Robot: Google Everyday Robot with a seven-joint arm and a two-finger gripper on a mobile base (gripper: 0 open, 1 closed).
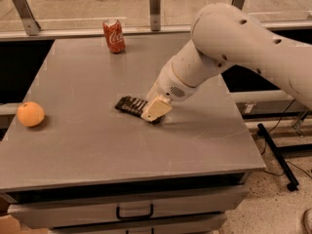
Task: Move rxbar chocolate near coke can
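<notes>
The rxbar chocolate (130, 104), a flat dark bar with pale stripes, lies near the middle of the grey table (97, 145). My gripper (155, 109) hangs from the white arm and sits right over the bar's right end, covering it. The coke can (113, 35), red with white script and a dented top, stands upright at the table's far edge, well behind and left of the bar.
An orange fruit (30, 114) rests near the table's left edge. A glass railing with metal posts (154, 6) runs behind the table. A drawer with a black handle (134, 212) is below the front edge. Cables and a black bar lie on the floor at right.
</notes>
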